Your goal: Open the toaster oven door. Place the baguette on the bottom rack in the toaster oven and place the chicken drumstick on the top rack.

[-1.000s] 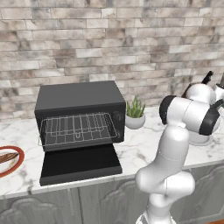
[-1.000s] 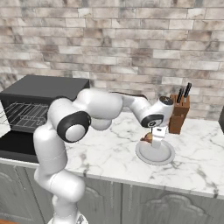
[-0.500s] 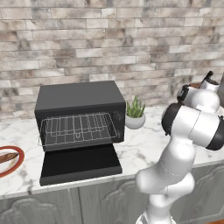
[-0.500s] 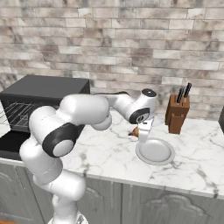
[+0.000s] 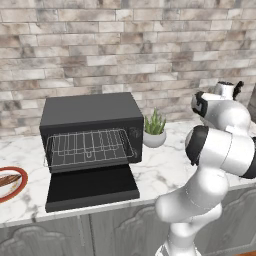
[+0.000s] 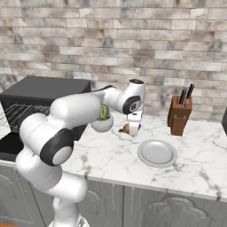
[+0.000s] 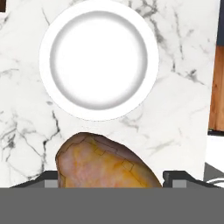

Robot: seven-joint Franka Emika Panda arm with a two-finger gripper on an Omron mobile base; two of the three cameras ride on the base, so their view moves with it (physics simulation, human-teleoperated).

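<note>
Between the gripper fingers — gripped — the chicken drumstick, its lower end cut off.

We find no legible text, label, brand, number or sign on any item across the three views.

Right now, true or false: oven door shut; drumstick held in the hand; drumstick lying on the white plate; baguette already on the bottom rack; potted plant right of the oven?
1. The matte black toaster oven has its door shut. False: the flat black door lies folded down.
2. The hand holds the golden-brown chicken drumstick. True.
3. The drumstick lies on the round white plate. False: it is off the plate, in the hand.
4. The long brown baguette lies on the bottom rack. False: it is on a red-rimmed plate left of the oven.
5. A small potted plant stands right of the oven. True.
</note>
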